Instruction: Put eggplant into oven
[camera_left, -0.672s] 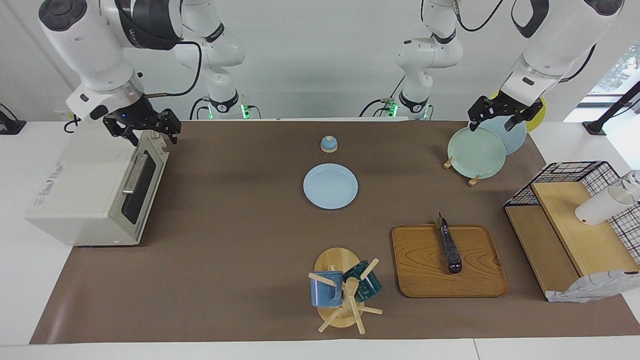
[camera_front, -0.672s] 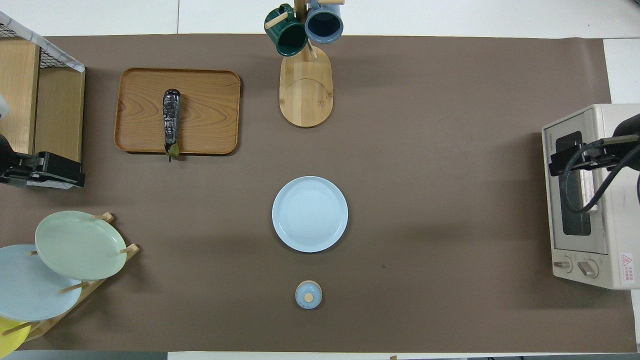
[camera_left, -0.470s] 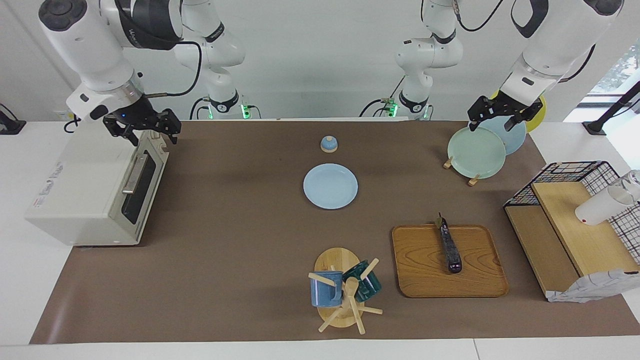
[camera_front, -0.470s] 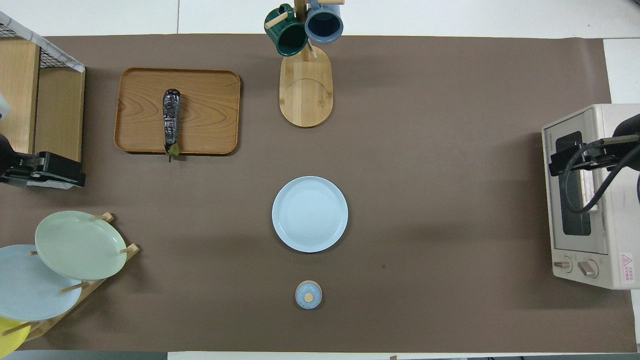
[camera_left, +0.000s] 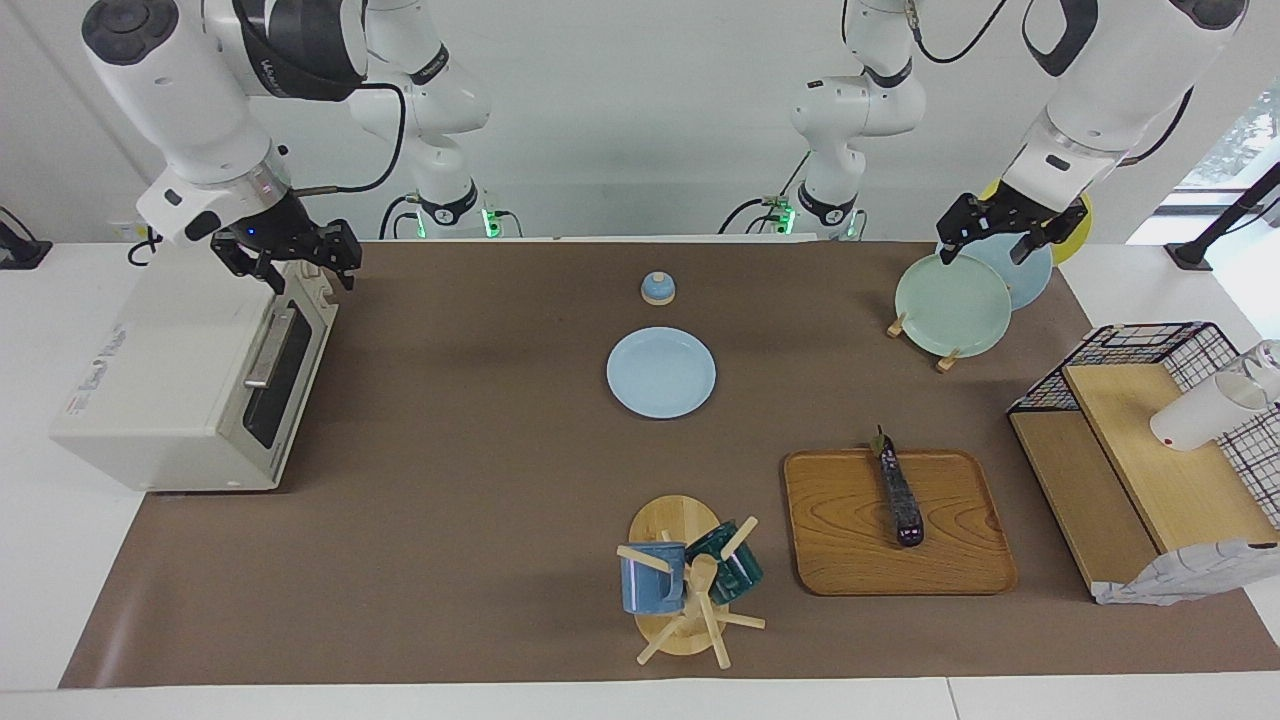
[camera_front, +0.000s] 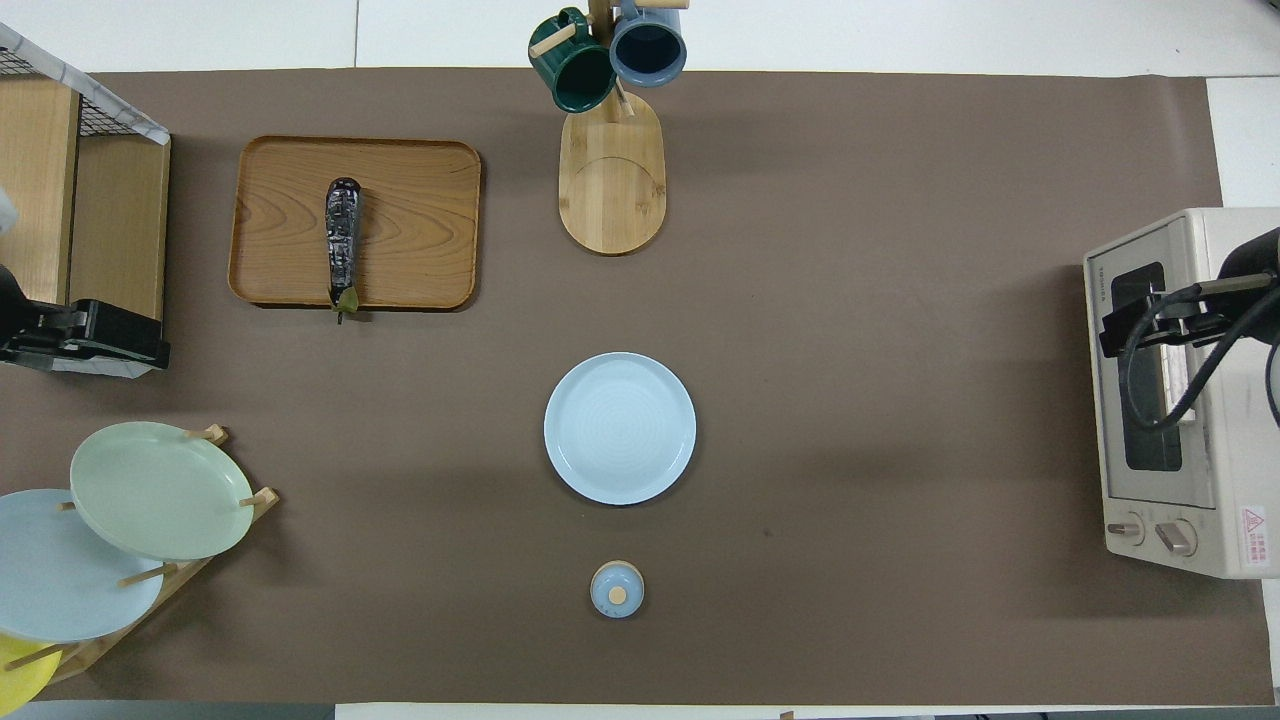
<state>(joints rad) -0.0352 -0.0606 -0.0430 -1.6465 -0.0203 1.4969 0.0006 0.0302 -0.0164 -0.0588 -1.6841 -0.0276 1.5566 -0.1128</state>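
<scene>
Both sets of jaws stand apart and grasp nothing, as far as I can see. My right gripper (camera_left: 290, 262) hangs over the upper edge of the boxy cream-white toaster oven (camera_left: 190, 380), above its closed glass door and metal bar handle, at the right arm's end of the table. My left gripper (camera_left: 990, 240) hangs between the wooden shelf and the pale green plate (camera_left: 952, 304) in the wooden plate rack, at the left arm's end. The slim glossy dark purple eggplant (camera_left: 899, 497) lies well apart from both, on the flat wooden tray (camera_left: 960, 560), its greenish stem end toward the robots and overhanging the tray's rim. That tray sits farther from the robots than the plate rack, beside the wooden mug tree (camera_left: 678, 590) with its blue and green mugs. Between eggplant and oven lies a light blue round plate (camera_left: 661, 372) on the brown mat.
</scene>
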